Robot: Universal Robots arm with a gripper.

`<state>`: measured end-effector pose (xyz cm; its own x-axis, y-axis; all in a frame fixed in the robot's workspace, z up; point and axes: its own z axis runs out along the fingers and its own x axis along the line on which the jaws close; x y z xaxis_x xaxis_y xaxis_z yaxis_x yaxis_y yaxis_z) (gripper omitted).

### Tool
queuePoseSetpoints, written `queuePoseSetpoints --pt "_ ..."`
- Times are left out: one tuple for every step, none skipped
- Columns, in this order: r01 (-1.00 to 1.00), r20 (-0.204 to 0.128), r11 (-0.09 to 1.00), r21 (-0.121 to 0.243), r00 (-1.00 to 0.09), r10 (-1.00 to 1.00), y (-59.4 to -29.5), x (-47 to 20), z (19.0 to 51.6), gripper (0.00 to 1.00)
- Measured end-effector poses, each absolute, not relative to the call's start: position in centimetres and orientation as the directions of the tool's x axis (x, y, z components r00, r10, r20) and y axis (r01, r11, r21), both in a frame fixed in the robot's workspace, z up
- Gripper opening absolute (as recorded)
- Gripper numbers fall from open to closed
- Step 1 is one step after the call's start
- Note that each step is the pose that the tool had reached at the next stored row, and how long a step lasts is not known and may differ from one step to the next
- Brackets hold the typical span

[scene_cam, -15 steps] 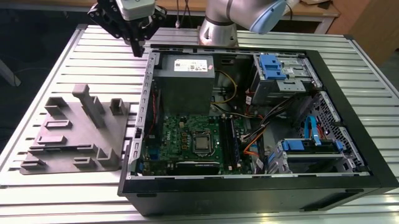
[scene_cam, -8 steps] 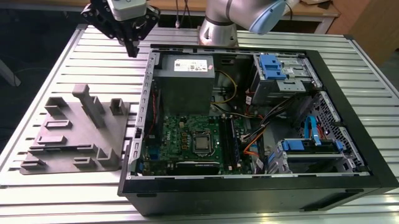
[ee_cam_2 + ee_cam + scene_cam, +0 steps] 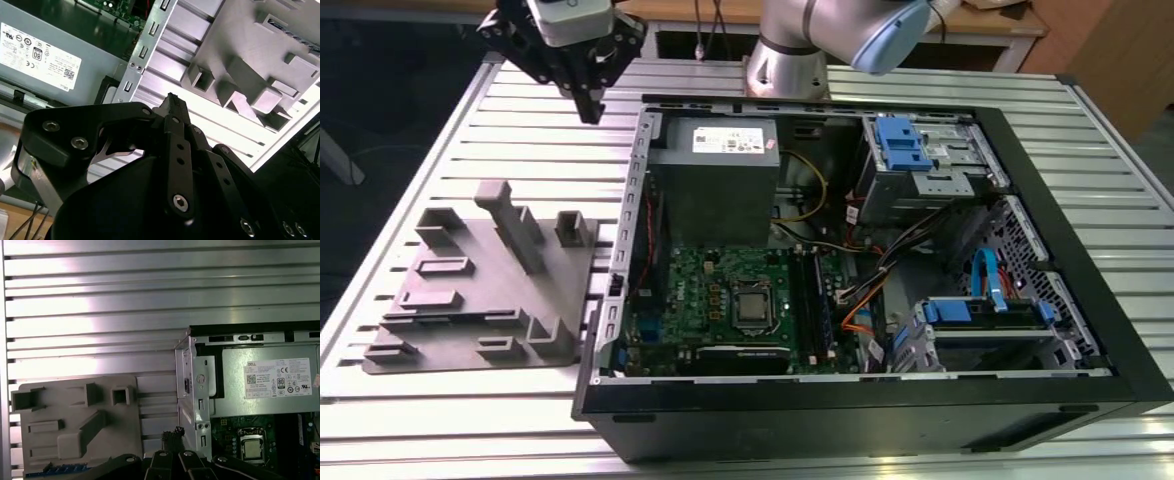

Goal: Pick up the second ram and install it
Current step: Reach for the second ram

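Above the slatted table [image 3: 427,150], off the corner of the open case [image 3: 854,425] nearest the power supply [image 3: 720,190], my gripper [image 3: 591,112] hangs with its fingers drawn together to a point and nothing between them. By my reckoning the job is at its very start. I take the second ram [image 3: 65,469] to be the blue strip lying on the grey fixture [image 3: 75,440] in the first wrist view. It is well apart from my gripper, so neither the pick nor the seating is done. The exterior view lays out what the wrist views do not: the whole motherboard [image 3: 707,290] and the long black slots [image 3: 807,300] just beside the processor socket [image 3: 754,300]. A dark strip seems to stand in that row, perhaps a stick already seated, but I cannot tell for sure. That view also gives me the blue-tabbed drive cages [image 3: 927,160] and the full fixture beside the case, on the exterior view's left, though the ram's spot there is too small for me to make out. The first wrist view supplies the strip's colour and its place on the fixture. The second wrist view adds a close look at my gripper against the fixture's raised blocks, and there the fingers meet with no part pinched between them.
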<state>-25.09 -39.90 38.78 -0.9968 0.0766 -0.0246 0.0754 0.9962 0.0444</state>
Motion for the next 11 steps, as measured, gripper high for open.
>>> queuePoseSetpoints --pt "0.075 -0.025 0.996 0.044 -0.997 0.077 -39.9 -25.3 38.8 0.07" --pt "0.075 -0.025 0.996 0.044 -0.997 0.076 -39.9 -25.5 38.7 0.07" --pt "0.075 -0.025 0.996 0.044 -0.997 0.077 -39.9 -25.8 38.7 0.07" --pt "0.075 -0.025 0.996 0.044 -0.997 0.077 -39.9 -26.0 38.7 0.07" --pt "0.075 -0.025 0.996 0.044 -0.997 0.077 -39.9 -26.3 38.7 0.07" --pt "0.076 -0.025 0.996 0.044 -0.997 0.077 -39.9 -26.6 38.6 0.07" --pt "0.076 -0.025 0.996 0.044 -0.997 0.077 -39.9 -26.8 38.6 0.07" --pt "0.076 -0.025 0.996 0.044 -0.997 0.077 -39.9 -27.2 38.6 0.07" --pt "0.075 -0.025 0.996 0.044 -0.997 0.077 -39.9 -27.5 38.6 0.07" --pt "0.075 -0.025 0.996 0.044 -0.997 0.077 -39.9 -27.8 38.6 0.07" --pt "0.075 -0.025 0.996 0.044 -0.997 0.076 -39.9 -28.1 38.5 0.07"
